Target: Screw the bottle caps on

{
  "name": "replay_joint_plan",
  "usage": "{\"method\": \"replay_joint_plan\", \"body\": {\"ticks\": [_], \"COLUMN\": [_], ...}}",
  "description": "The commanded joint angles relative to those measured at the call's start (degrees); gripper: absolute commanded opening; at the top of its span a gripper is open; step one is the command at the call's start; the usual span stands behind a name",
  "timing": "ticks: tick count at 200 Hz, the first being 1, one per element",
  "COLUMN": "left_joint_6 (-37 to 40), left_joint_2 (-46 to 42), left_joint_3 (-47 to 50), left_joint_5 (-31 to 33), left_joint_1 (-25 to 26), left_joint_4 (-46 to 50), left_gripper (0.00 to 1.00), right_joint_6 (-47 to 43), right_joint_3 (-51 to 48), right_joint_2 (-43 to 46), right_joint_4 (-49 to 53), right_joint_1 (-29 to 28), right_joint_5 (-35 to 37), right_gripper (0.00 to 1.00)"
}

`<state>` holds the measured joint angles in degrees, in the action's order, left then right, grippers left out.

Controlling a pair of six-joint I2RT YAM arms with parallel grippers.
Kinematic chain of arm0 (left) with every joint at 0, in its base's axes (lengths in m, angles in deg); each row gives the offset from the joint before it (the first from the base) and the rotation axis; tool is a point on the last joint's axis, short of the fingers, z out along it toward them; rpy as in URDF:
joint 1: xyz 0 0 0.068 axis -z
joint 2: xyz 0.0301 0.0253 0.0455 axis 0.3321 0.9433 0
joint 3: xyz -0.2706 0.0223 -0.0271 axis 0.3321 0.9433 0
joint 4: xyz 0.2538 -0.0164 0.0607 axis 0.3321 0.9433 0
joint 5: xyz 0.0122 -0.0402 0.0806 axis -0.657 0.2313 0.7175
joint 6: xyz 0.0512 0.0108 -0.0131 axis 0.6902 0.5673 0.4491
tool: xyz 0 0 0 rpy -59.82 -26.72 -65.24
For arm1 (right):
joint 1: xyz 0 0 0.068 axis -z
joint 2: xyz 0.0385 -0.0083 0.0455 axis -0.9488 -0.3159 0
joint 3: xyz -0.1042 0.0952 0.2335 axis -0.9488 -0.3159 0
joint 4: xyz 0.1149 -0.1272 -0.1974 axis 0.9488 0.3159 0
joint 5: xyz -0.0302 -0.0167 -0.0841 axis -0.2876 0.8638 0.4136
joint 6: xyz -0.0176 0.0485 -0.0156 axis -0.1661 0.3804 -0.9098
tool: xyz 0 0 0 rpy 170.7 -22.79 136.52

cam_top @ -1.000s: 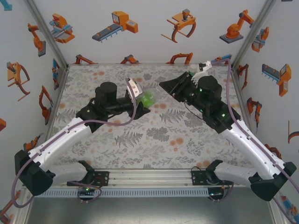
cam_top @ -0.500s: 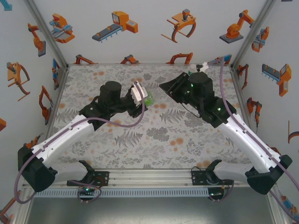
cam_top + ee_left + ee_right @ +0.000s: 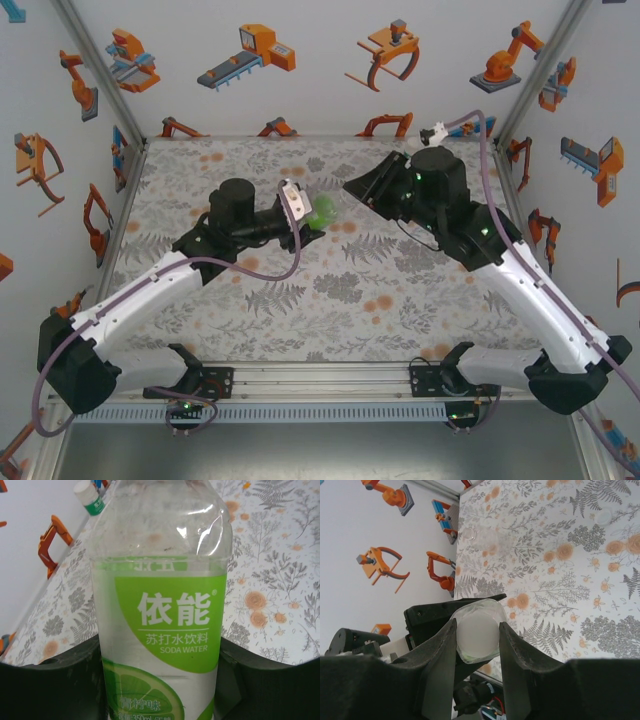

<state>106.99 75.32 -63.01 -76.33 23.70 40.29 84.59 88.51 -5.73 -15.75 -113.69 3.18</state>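
Floral table [image 3: 330, 290], cartoon-robot walls [image 3: 300, 90]; left gripper [image 3: 160, 662] is clamped on 1 green-label soda bottle [image 3: 165, 605] mid-table, prob. to steady it. The right gripper [image 3: 477, 629] pinches 1 pale round cap [image 3: 477, 642], seemingly ready to twist it on. Also 1 loose cap [image 3: 605, 517] lies on the table, and 1 small white-topped green item [image 3: 90, 497] sits by the wall.

Bottle [image 3: 160, 580] in left gripper [image 3: 160, 660], cap [image 3: 477, 639] in right gripper [image 3: 477, 626].

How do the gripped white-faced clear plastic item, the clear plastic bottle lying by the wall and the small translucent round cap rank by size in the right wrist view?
1. white-faced clear plastic item, though it sits nearest the camera.
2. clear plastic bottle, faint and farther off.
3. translucent round cap.
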Motion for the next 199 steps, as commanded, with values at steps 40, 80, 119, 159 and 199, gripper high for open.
{"method": "replay_joint_plan", "body": {"ticks": [40,80,119,159,199], "left_joint_6": [-2.9,-3.5,-3.4,-3.3,-3.6], "left_joint_2": [0.3,0.5,0.2,-0.4,-0.6], "left_joint_3": [1.1,1.2,1.2,1.3,1.4], "left_joint_5": [-4.5,-4.5,-4.4,-4.5,-4.8], "left_joint_1": [0.2,0.1,0.1,0.1,0.1], "left_joint_4": [-8.4,-8.7,-7.3,-6.5,-6.3], "left_gripper": [0.00,0.00,0.00,0.00,0.00], "right_joint_6": [-5.8,-6.8,-8.0,-9.3,-12.2], "right_joint_3": [8.7,9.8,11.1,12.3,13.5], "right_joint_2": [-2.3,-1.1,-0.8,-1.1,-0.7], "right_joint_4": [5.2,6.1,6.3,6.6,9.6], "right_joint_1": [-2.0,-2.0,-2.0,-2.0,-2.0], "right_joint_5": [-10.5,-8.3,-7.3,-7.4,-5.7], "right_gripper": [0.19,0.36,0.47,0.51,0.57]}}
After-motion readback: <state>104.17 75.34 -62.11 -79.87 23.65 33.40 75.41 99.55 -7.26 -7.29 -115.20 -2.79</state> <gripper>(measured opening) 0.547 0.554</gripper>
